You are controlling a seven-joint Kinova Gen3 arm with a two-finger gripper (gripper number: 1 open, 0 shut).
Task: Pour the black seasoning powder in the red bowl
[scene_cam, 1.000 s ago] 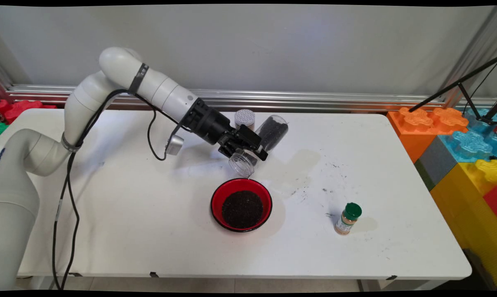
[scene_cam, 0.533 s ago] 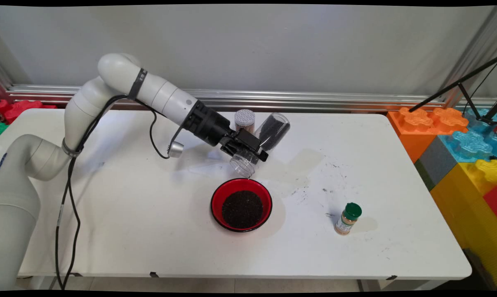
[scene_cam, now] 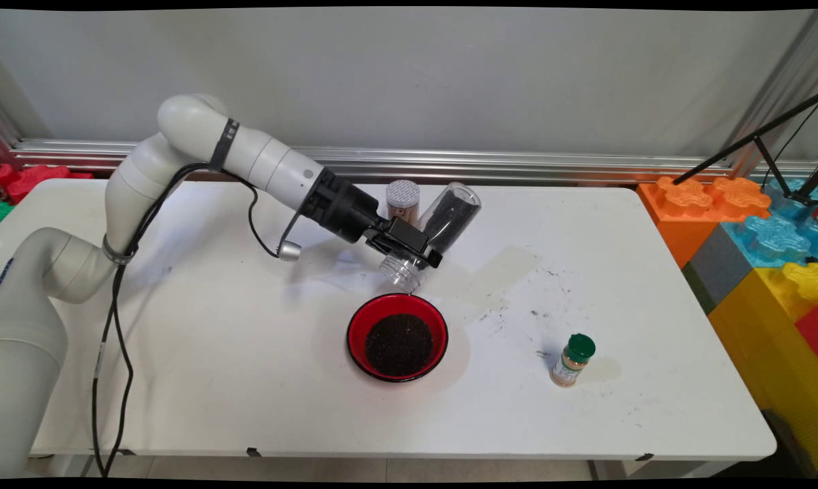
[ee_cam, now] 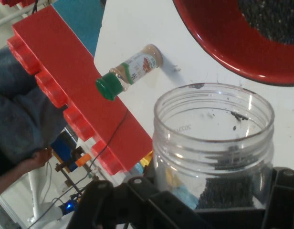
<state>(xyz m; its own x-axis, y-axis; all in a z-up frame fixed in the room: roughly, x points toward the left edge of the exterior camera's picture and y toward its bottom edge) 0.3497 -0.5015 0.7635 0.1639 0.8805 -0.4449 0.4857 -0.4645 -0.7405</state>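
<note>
My gripper (scene_cam: pixel 412 246) is shut on a clear plastic jar (scene_cam: pixel 442 221) that holds dark grains. The jar is tilted, mouth (scene_cam: pixel 402 272) down and to the left, bottom raised toward the back right. Its mouth hangs just above the far rim of a red bowl (scene_cam: pixel 356 326) filled with the same dark grains. In the hand view the jar (ee_cam: pixel 214 143) fills the lower right, its open mouth facing the red bowl (ee_cam: pixel 223 52) at the top right, with grains lying in its lower part.
A spice jar with a perforated grey lid (scene_cam: pixel 403 197) stands behind the gripper. A small green-capped spice bottle (scene_cam: pixel 572 360) stands right of the bowl, also in the hand view (ee_cam: pixel 130 71). Spilled grains (scene_cam: pixel 517 305) dot the table. Large coloured blocks (scene_cam: pixel 755 231) sit at the right.
The wrist has turned, tipping the jar more steeply mouth down: its bottom has risen and its mouth has drawn in toward the gripper. The elbow joint has dropped slightly.
</note>
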